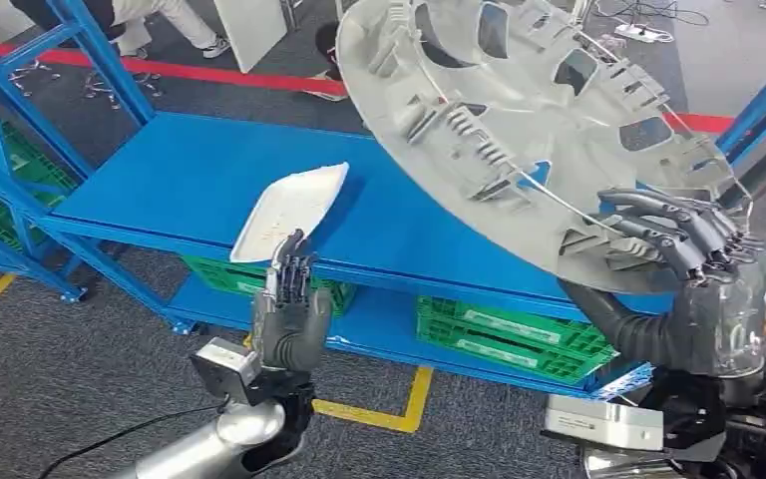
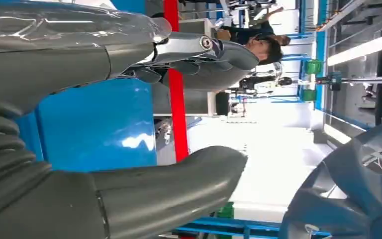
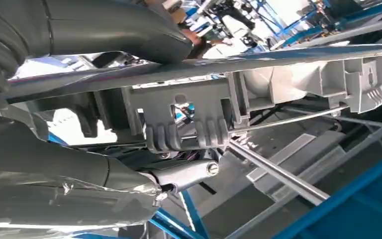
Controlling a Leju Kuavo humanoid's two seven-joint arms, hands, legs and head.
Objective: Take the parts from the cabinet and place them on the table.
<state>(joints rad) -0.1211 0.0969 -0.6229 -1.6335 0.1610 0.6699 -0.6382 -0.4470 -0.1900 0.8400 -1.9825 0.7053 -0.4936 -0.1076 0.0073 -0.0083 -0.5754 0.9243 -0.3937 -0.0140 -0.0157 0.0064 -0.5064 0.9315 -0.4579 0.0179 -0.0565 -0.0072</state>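
A large grey wheel cover [image 1: 529, 120] is lifted above the blue shelf [image 1: 199, 180], tilted, its ribbed back side facing me. My right hand [image 1: 683, 244] grips its near rim, fingers curled over the edge; the right wrist view shows the thumb [image 3: 114, 30] on one side of the rim [image 3: 258, 94] and fingers on the other. My left hand [image 1: 289, 299] is raised in front of the shelf edge, fingers straight and apart, holding nothing. Just beyond its fingertips a white flat part [image 1: 294, 208] lies on the shelf. The wheel cover's dark face [image 2: 353, 189] shows in the left wrist view.
Blue rack posts [image 1: 100, 55] stand at the left and a blue beam [image 1: 763, 115] at the right. Green crates [image 1: 504, 334] sit on the lower shelf. Yellow floor tape [image 1: 389, 414] and a red line [image 1: 209, 72] mark the floor. People stand beyond the rack [image 1: 175, 20].
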